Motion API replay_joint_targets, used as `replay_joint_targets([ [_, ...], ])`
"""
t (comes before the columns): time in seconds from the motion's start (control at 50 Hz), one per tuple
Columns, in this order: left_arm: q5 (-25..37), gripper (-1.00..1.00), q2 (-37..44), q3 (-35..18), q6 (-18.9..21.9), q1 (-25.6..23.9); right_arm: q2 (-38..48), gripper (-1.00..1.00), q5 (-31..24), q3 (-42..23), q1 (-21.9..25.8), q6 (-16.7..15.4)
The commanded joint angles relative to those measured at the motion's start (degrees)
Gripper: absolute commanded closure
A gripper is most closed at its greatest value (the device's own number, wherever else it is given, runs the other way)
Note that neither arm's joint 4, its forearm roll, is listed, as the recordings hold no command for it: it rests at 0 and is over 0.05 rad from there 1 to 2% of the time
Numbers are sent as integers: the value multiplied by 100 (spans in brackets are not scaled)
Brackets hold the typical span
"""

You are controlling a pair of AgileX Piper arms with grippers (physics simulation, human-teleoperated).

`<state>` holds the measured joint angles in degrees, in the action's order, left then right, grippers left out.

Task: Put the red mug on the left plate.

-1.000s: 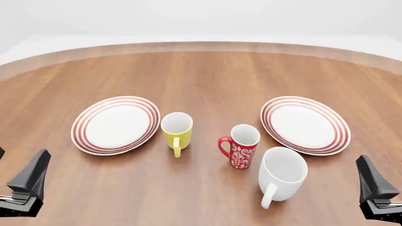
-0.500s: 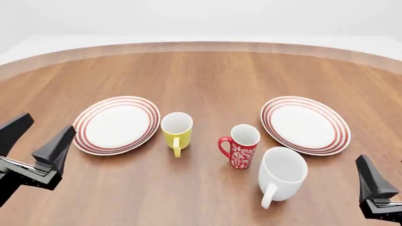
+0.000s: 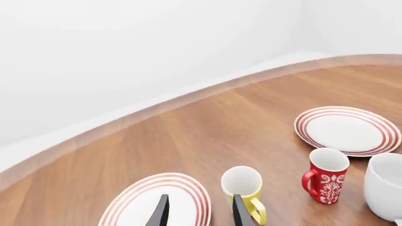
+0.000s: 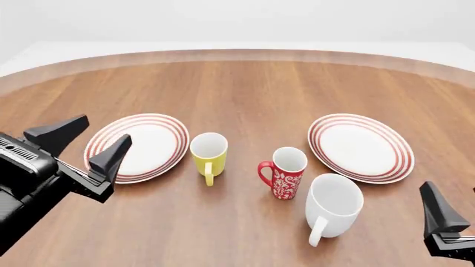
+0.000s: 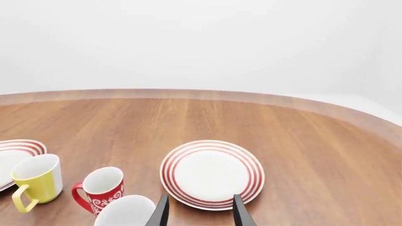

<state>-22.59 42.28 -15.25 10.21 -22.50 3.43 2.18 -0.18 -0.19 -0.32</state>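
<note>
Front view shows us barely started: the red mug (image 4: 283, 172) stands untouched mid-table between the yellow mug (image 4: 208, 154) and white mug (image 4: 332, 204), well apart from the left plate (image 4: 151, 140). Our left gripper (image 4: 88, 143) hangs wide and empty beside that plate; the right gripper (image 5: 198, 211) too. Grasping, carrying and placing all remain.

Left pincer (image 4: 83, 142): matte black, two tapered wedge fingers on blocky black body w/ grey ribbed strip. Right pincer (image 4: 444, 219): same black wedge finger.
</note>
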Motion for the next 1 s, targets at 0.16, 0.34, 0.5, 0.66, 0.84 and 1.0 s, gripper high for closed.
replay_joint_targets([
  [0.16,-697,-100,1102,-210,176,-605,-123,-100,-141,-32,28,5],
  [0.34,-840,-100,1444,-377,200,-756,-142,-100,-164,-35,39,7],
  [0.5,-871,-100,1738,-608,273,-1012,-122,-100,-144,-32,40,12],
  [0.66,-914,-100,2101,-793,350,-1214,-107,-100,-118,-20,42,13],
  [0.84,-960,-100,2604,-1027,492,-1389,-71,-100,-64,5,37,5],
  [1.0,-944,-100,2929,-1241,503,-1443,-56,-100,-46,6,32,-9],
])
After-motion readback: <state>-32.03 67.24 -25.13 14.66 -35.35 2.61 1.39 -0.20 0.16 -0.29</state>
